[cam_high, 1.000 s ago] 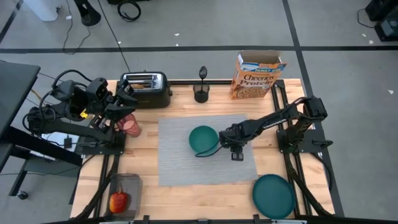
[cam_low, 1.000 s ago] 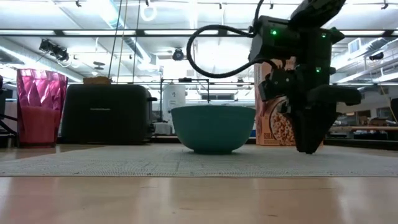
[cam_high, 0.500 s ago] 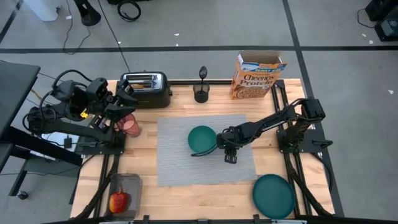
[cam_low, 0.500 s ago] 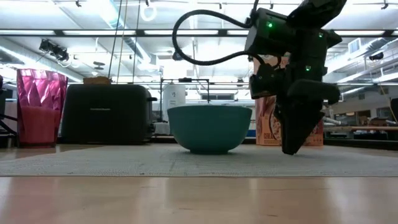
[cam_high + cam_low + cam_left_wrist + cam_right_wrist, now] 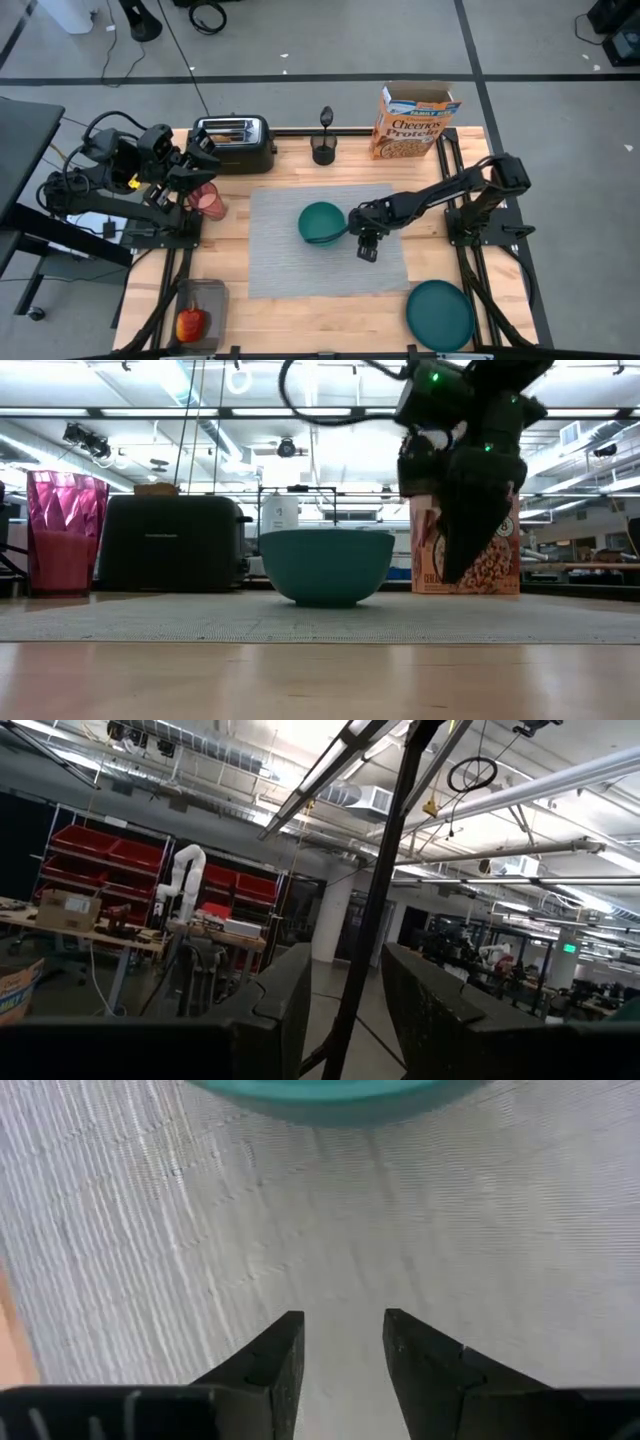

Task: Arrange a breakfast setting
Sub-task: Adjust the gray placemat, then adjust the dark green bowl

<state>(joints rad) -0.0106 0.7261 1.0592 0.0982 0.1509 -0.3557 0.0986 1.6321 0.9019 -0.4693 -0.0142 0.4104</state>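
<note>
The grey ribbed placemat point(image 5: 290, 270) lies flat mid-table, and the teal bowl point(image 5: 322, 222) stands upright on it. My right gripper point(image 5: 365, 250) hangs open just right of the bowl, fingers pointing down. In the low view its tips point(image 5: 450, 575) are clear above the mat point(image 5: 200, 618). The right wrist view shows the mat point(image 5: 450, 1230) and the bowl's rim point(image 5: 330, 1095) beyond its fingers. My left gripper point(image 5: 200, 150) waits open at the far left, over the pink cup point(image 5: 210, 200). The teal plate point(image 5: 440, 313) lies at the near right. The Cheerios box point(image 5: 412, 122) stands at the far right.
The black toaster point(image 5: 235, 140) stands at the far left. A small black cup point(image 5: 323, 150) holding the spoon point(image 5: 326, 118) stands at the far edge. The red apple point(image 5: 190, 323) lies on a small grey-brown tray point(image 5: 203, 300) at the near left corner.
My right gripper has gone toward the table's left with its tips down on the placemat. The mat has slid left along the table, carrying the bowl with it. The gripper has then risen clear of the mat.
</note>
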